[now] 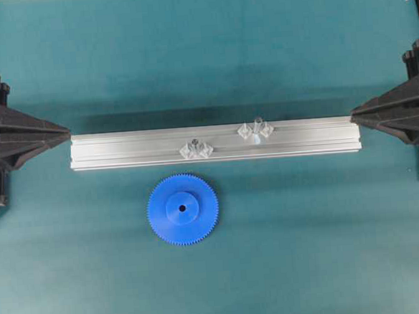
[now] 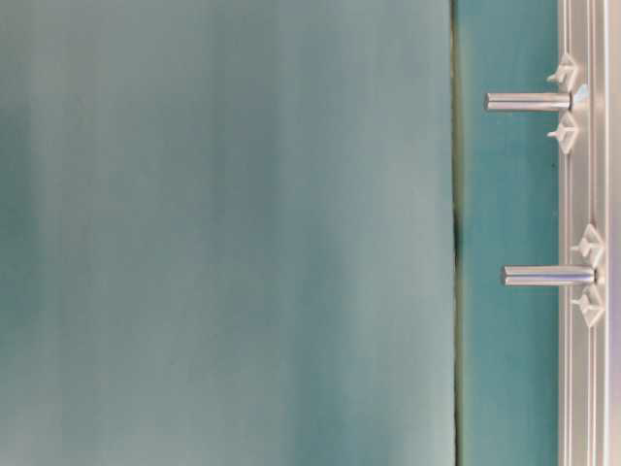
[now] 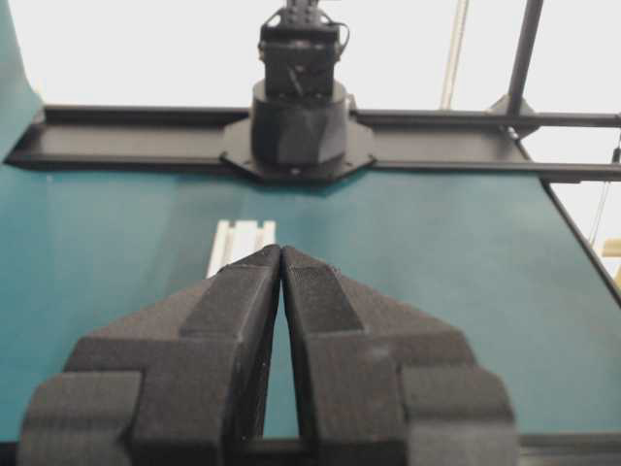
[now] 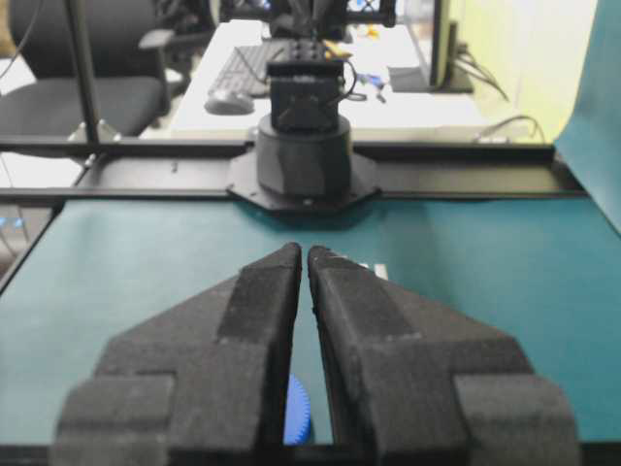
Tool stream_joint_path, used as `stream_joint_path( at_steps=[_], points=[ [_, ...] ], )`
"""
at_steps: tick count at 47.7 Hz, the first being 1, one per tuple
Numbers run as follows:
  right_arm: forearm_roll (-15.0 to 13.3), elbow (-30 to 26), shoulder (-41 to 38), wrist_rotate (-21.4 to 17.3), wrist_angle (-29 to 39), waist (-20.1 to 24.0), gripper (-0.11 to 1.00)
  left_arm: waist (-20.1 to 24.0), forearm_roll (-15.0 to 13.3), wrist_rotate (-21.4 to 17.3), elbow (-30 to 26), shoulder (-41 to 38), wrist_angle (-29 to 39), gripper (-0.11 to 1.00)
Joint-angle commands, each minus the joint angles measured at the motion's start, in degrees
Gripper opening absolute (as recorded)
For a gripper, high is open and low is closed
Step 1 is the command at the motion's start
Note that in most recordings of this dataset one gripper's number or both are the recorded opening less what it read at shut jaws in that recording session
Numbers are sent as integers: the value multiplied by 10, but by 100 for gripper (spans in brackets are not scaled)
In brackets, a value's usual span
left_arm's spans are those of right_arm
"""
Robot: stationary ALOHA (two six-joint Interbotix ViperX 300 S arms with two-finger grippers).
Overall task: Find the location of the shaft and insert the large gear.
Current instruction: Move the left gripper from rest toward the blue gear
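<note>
1. the overhead view alone shows the whole layout: a rail (image 1: pixel 215 143) lies crosswise on the teal tabletop (image 1: pixel 308 236), and the gear (image 1: pixel 182 209) lies flat on the tabletop just below it, left of the middle, apart from the rail.
2. on the rail stand two small pegs with clear diamond brackets. the shaft (image 1: pixel 257 122), pale at the tip, is right of the middle near the far edge; the other peg (image 1: pixel 194 141), darker at the tip, is left of the middle near the near edge, above the gear.
3. the table-level view is turned on its side. it shows both pegs in profile as plain rods standing out from the rail (image 2: pixel 582 388), which the overhead view cannot show; the gear is not in it, and a blurred teal surface fills most of the picture.
4. left gripper (image 3: pixel 280 254): its wrist view shows the fingers (image 3: pixel 238 291) closed tip to tip on nothing, with one end of the rail (image 3: pixel 241 243) just past the tips. overhead, it (image 1: pixel 66 129) sits at the rail's left end.
5. right gripper (image 4: pixel 304 252): fingers (image 4: pixel 267 291) nearly together with a thin slit, holding nothing; a sliver of the gear (image 4: pixel 298 413) shows between them. overhead, it (image 1: pixel 353 111) sits at the rail's right end.
6. no container is in view.
</note>
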State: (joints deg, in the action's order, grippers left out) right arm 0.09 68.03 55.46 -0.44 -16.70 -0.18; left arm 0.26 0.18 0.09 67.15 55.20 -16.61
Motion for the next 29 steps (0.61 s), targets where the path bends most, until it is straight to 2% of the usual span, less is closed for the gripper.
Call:
stream_joint_path(
  at_steps=[1, 4, 7, 14, 29],
  points=[
    [2, -11, -7, -1, -1, 4, 16, -7, 8, 4, 3, -14, 13, 11],
    [15, -11, -7, -4, 15, 4, 18, -11, 8, 4, -1, -23, 26, 5],
    [20, -11, -7, -11, 42, 4, 7, -12, 9, 4, -7, -30, 32, -2],
    [20, -11, -6, -28, 83, 3, -1, -12, 8, 4, -16, -43, 40, -2],
    [20, -1, -5, -31, 120, -4, -1, -13, 9, 18, -46, -72, 105, -2]
  ],
)
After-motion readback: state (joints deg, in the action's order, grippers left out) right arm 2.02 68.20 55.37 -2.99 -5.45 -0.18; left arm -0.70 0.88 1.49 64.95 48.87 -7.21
